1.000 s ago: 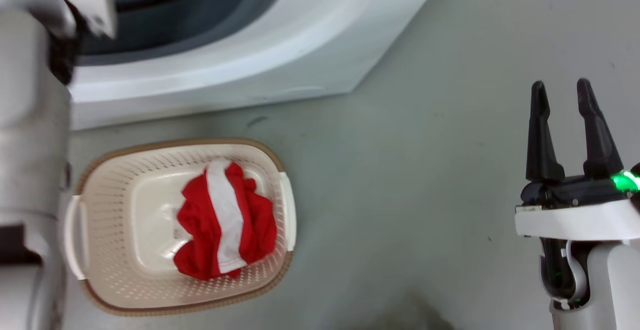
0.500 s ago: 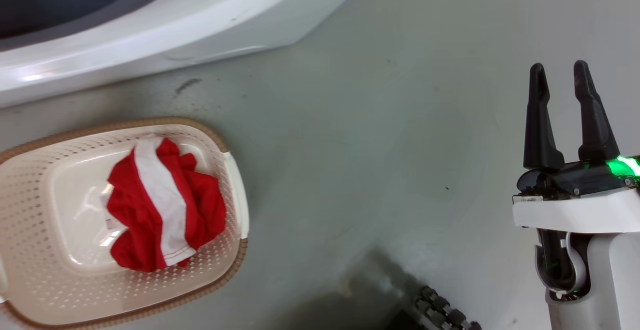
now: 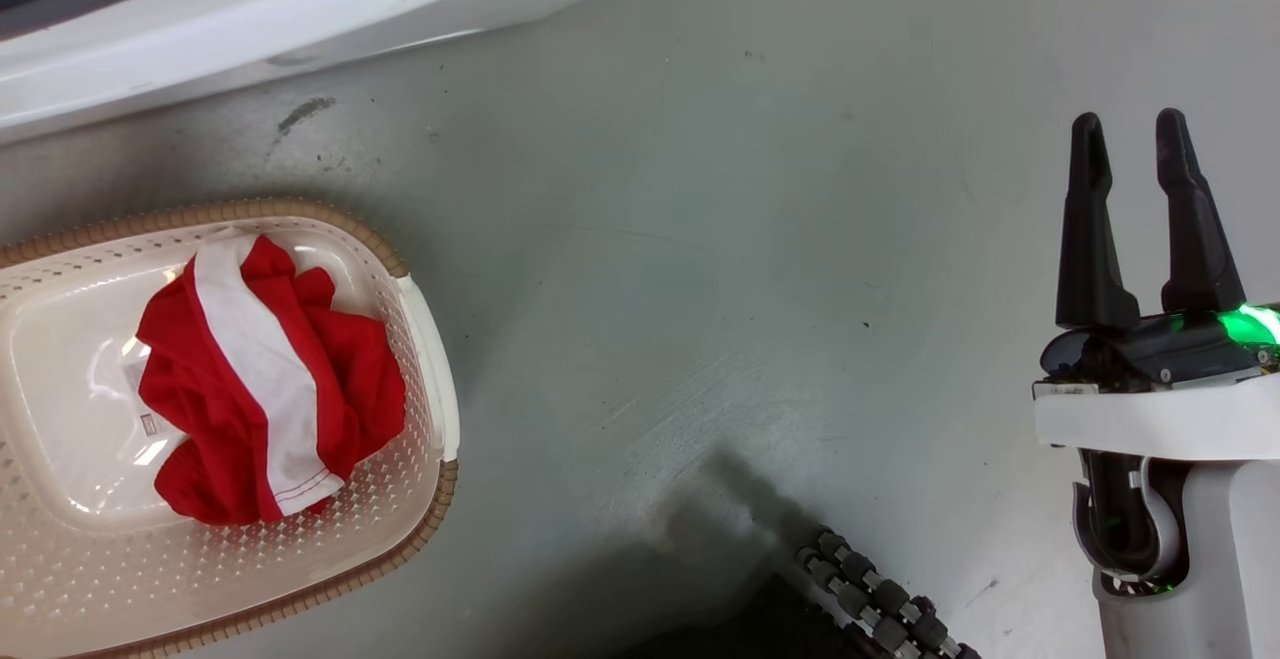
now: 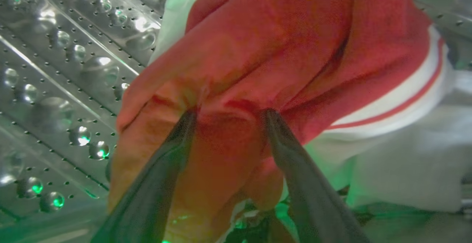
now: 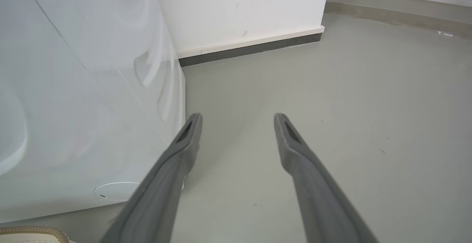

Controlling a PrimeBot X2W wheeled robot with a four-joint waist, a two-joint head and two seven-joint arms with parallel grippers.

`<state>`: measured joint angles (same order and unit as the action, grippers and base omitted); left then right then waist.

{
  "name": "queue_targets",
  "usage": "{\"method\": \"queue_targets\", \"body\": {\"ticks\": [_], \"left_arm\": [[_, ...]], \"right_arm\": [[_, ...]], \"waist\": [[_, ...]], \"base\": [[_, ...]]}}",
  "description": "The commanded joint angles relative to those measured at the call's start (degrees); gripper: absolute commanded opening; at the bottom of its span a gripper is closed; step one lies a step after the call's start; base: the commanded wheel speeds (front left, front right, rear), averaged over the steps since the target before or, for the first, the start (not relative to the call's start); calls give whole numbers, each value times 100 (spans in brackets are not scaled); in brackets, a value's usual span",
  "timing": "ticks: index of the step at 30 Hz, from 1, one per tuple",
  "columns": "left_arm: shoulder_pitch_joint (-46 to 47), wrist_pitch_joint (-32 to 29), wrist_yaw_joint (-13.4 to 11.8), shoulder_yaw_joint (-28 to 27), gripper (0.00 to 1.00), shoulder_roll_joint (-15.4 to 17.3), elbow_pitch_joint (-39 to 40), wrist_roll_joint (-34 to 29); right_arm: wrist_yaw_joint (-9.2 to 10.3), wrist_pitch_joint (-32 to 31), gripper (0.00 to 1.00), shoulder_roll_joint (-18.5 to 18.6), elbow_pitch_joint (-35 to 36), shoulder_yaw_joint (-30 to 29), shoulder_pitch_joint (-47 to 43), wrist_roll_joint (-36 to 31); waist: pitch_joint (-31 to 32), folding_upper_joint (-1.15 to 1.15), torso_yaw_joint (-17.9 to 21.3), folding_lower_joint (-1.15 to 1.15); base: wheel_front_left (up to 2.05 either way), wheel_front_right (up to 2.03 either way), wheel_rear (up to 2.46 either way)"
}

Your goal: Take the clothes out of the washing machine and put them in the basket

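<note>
The left end effector (image 4: 228,112), fingers wide apart, presses into the red striped garment (image 4: 276,44) in the steel drum (image 4: 55,69). A shallow pinch could slip before reaching the basket (image 3: 425,359). The right end effector (image 3: 1130,124) hangs spread, empty.

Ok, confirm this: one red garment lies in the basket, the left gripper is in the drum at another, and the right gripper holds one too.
Wrong on the right gripper: the right wrist view shows it open, empty, over the floor. The rest stands: one garment in the basket, left gripper in the drum at another garment.
</note>
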<state>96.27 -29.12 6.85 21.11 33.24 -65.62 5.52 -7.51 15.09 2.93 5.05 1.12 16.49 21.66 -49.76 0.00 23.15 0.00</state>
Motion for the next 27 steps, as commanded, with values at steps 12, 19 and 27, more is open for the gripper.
{"method": "queue_targets", "body": {"ticks": [12,19,27], "left_arm": [[-56,480,-12,231,0,60,-150,-61],[-141,1169,-63,279,0,-135,-126,31],[-1015,2776,-167,16,0,-695,-200,548]], "right_arm": [[4,12,100,-10,-35,-36,159,-31],[4,12,100,-10,-61,-122,152,-81],[4,12,100,-8,-135,-250,-37,-442]], "waist": [[-16,0,-58,0],[189,0,-196,0],[1026,0,-676,0]], "base": [[0,0,0],[0,0,0],[0,0,0]]}}
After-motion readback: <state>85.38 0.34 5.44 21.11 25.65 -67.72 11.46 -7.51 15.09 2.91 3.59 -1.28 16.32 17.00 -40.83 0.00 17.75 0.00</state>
